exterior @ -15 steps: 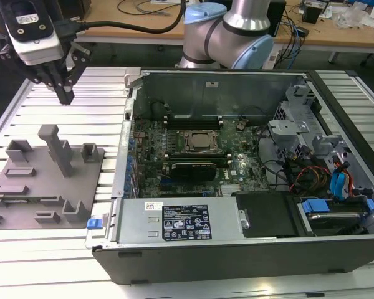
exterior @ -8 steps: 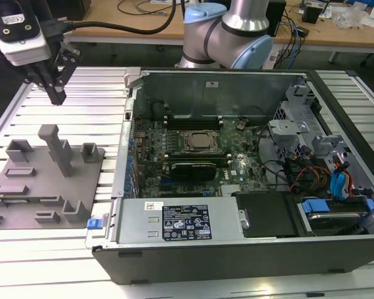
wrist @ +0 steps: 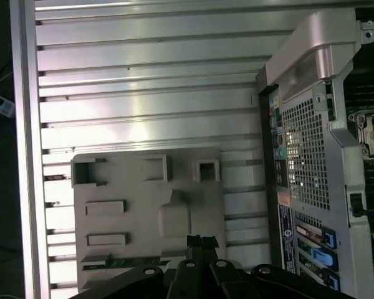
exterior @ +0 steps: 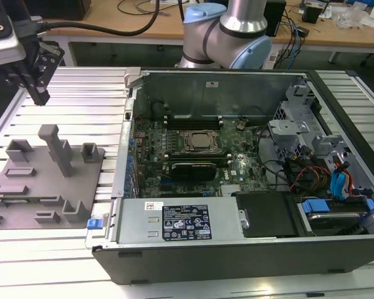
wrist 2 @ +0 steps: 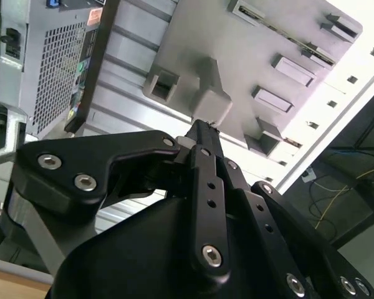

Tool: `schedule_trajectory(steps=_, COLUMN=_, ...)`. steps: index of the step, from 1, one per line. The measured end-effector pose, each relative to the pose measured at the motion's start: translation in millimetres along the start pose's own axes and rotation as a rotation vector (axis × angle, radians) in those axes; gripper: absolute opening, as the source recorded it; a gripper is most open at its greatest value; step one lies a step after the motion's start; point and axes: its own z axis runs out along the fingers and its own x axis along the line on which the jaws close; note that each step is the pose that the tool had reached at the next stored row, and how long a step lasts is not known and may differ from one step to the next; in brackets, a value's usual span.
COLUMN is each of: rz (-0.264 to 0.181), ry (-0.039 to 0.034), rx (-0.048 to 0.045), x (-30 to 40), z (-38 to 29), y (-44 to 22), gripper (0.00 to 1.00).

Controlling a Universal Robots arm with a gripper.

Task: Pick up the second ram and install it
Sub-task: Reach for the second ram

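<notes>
- gripper point(exterior: 40, 98) hangs over the gray tray point(exterior: 25, 187) on the desk point(exterior: 87, 93), at the exterior view's left, jaws clenched on nothing
- second ram point(wrist: 131, 262) lies in a tray slot, so pickup and install aren't done yet
- open PC case point(exterior: 237, 249) sits to the right; the tall tray post point(exterior: 56, 146) near the jaws might get in the way

Arm point(exterior: 227, 28): seen upright at the exterior view's top middle.
Gripper point(exterior: 40, 96): held high at the exterior view's left, pointed downward.
Fingers point(wrist 2: 204, 140): seen pressed together in the second wrist view.
</notes>
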Motion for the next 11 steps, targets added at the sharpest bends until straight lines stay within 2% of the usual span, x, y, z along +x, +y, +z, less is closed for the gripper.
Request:
schedule_trajectory(steps=1, rz=0.000, ry=0.0001, rx=0.0001, x=6.1, z=0.1, y=-0.4, gripper=0.11)
schedule_trajectory(steps=4, rz=0.000, ry=-0.0001, rx=0.0000, x=14.0, z=0.3, y=-1.1, gripper=0.11)
schedule_trajectory(steps=11, rz=0.000, ry=0.0000, rx=0.0000, x=27.6, z=0.5, y=-2.1, gripper=0.11)
